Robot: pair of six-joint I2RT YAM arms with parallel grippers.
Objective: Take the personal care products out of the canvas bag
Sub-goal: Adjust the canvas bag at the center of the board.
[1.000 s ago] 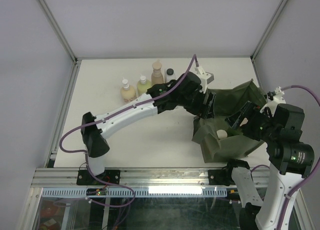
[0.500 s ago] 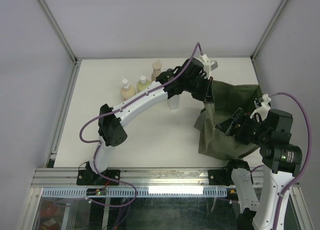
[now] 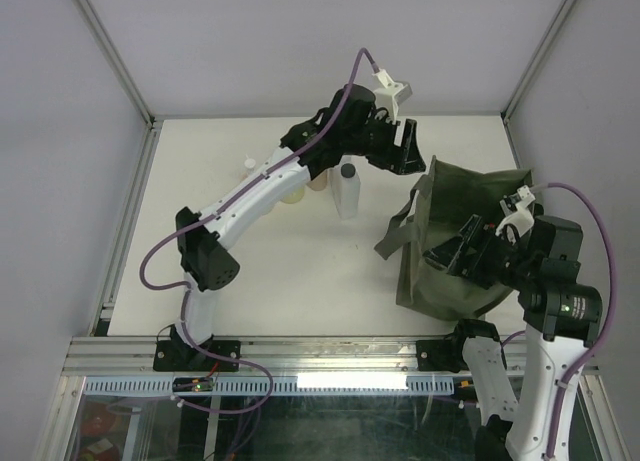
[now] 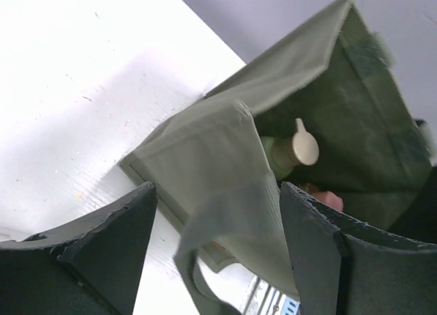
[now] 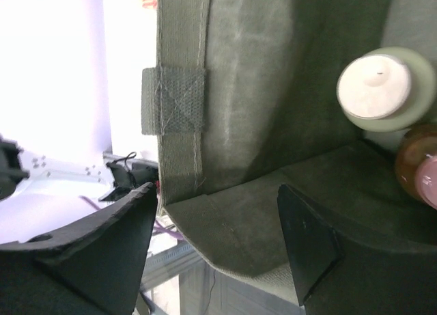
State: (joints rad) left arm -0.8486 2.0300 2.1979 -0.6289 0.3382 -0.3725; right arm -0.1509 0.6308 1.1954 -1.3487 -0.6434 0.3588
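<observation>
1. Noted floppy olive-green canvas bag [image 3: 465, 196] at table's [image 3: 260, 261] 4 o'clock, mouth agape.
2. Found left jaws apart, empty, over its 11 o'clock rim; right jaws apart, empty, at its mouth.
3. Spotted yellow-green, pale-capped plastic bottle [image 5: 379, 86] and orange bottle [image 5: 410, 151] inside.
4. Judged both light, stiff, slick; best pinched across the body, below the cap.

Olive-green canvas bag [image 3: 462, 196], white bottle [image 3: 347, 194] with black cap, pale-green bottle [image 5: 377, 88] with cream cap, white table [image 3: 300, 271]
</observation>
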